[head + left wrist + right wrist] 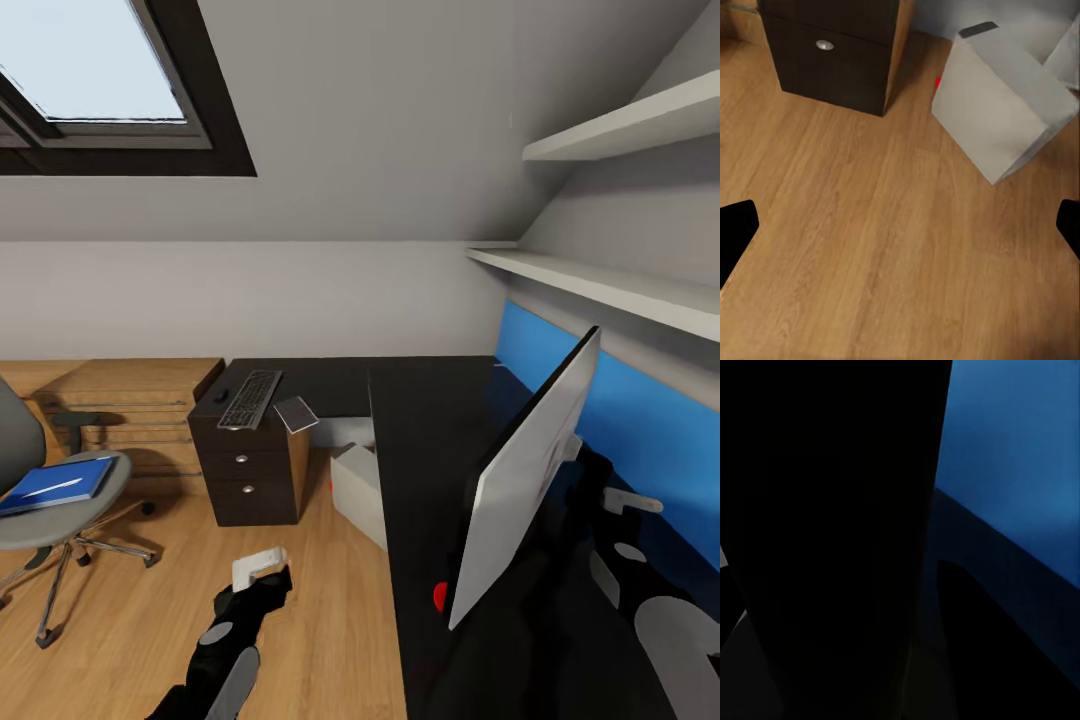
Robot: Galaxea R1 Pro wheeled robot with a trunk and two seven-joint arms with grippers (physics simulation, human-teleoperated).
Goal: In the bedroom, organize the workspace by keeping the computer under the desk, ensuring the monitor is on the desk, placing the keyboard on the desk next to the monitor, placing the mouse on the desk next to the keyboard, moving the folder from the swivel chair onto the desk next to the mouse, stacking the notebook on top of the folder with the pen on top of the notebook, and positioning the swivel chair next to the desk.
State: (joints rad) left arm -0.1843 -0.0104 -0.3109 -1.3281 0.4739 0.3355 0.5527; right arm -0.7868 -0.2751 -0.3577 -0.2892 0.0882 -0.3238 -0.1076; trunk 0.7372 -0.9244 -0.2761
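Step in hand: judged to be the setting of the monitor point(525, 470) on the desk point(420, 440); it stands tilted on the near wing, silver back toward the camera, a red dot at its lower corner.
Right end effector: hard to make out in the head view behind the monitor, so no point is given; whether it is spread or pressed together cannot be told.
Left end effector point(900, 229): spread, nothing between the fingers, held low over the wood floor point(870, 225).
Doing it well: the monitor should be eased upright and turned screen-out before release, with its stand kept well in from the desk edge; a slow release is advised, since a tilted panel may tip.
Keyboard point(250, 399): on the far wing above the drawer unit point(245, 470), mouse point(220, 397) just beside it, notebook point(296, 413) near its other side and jutting over the edge.
Folder point(55, 482): on the chair point(50, 500) seat, well apart from the desk, with a slim white pen point(55, 487) on top.
Computer point(362, 490): on the floor, partly under the desk.
Head view adds: the whole layout and all things yet to be moved.
Left wrist view adds: the computer point(1001, 105) close up, its red dot, and one silver knob of the drawer unit point(832, 52).
Right wrist view adds: only dark surfaces against the blue panel point(1020, 442); nothing of a grip can be read.
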